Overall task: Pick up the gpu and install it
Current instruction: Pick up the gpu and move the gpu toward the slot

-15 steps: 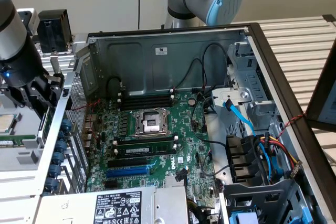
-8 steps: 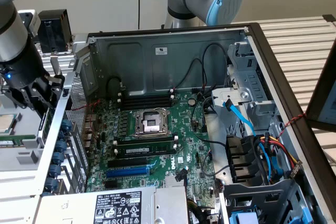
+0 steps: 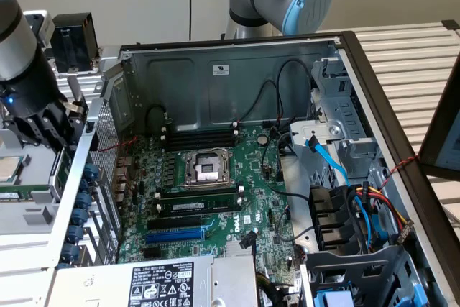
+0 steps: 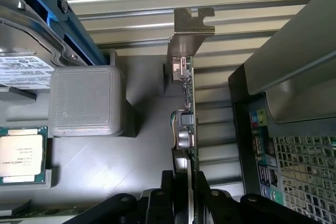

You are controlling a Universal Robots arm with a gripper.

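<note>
My gripper sits astride the near end of the gpu. It is clamped on the card. The gpu stands on edge in the grey tray, with its metal bracket at the far end. This is outside the computer case, at the exterior view's left. Bare tray floor separates one face of the card from the grey block. The case's outer wall runs near the card's other face.
</note>
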